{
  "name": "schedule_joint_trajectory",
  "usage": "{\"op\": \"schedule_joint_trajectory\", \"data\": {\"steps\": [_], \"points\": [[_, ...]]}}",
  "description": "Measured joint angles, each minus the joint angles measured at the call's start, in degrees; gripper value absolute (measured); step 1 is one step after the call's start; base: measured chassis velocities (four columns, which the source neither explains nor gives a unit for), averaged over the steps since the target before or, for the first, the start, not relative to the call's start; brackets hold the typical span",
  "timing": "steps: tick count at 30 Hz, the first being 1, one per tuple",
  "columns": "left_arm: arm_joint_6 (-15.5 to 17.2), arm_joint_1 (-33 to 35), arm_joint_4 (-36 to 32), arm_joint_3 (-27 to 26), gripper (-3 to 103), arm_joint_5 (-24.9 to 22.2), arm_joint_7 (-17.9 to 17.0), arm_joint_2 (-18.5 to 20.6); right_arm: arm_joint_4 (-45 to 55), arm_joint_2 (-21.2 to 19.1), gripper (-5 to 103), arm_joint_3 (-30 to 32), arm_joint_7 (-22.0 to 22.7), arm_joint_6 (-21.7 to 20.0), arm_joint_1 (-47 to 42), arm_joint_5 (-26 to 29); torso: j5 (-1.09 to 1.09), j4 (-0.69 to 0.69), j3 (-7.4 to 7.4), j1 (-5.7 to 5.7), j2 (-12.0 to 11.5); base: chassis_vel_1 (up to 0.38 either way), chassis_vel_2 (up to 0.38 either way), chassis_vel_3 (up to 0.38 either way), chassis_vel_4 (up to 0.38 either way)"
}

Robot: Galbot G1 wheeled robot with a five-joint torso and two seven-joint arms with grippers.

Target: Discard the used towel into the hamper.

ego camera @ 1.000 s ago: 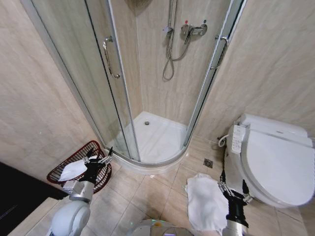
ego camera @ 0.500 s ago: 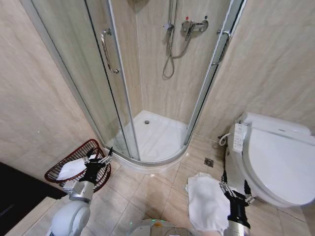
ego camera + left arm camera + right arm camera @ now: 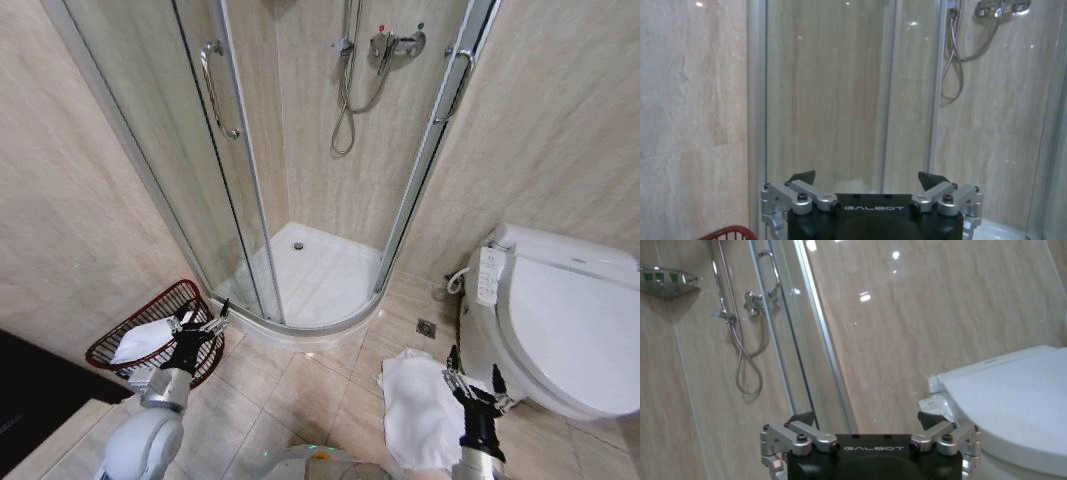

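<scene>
The used towel (image 3: 418,408), white and crumpled, lies on the tiled floor between the shower and the toilet. My right gripper (image 3: 470,384) hangs just to its right, open and holding nothing, as the right wrist view also shows (image 3: 867,418). The hamper (image 3: 137,320), a reddish-brown open-weave basket, stands by the left wall with a white cloth (image 3: 134,344) inside. My left gripper (image 3: 196,329) hovers at the hamper's right side, open and holding nothing (image 3: 867,178). A bit of the hamper's rim (image 3: 731,231) shows in the left wrist view.
A corner shower with glass doors (image 3: 205,170) and a raised white tray (image 3: 310,285) is straight ahead. The white toilet (image 3: 570,330) stands at the right. A floor drain (image 3: 426,327) sits beside the towel. A dark panel (image 3: 30,400) is at the lower left.
The room in the picture has drifted slightly upward, so the head camera has moved. Both grippers keep their places in the picture, but the towel and the hamper have shifted slightly relative to them.
</scene>
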Motion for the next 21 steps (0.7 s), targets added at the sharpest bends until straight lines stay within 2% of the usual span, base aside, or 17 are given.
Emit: {"op": "schedule_joint_trajectory", "data": {"steps": [21], "points": [[0.00, 0.00, 0.00, 0.00, 100, 0.00, 0.00, 0.00, -2.24, -0.72, 100, -0.31, -0.95, 1.25, 1.34, 4.83, 0.00, 0.00, -3.07, -1.90, -4.95, 0.000, 0.000, 0.000, 0.000]]}}
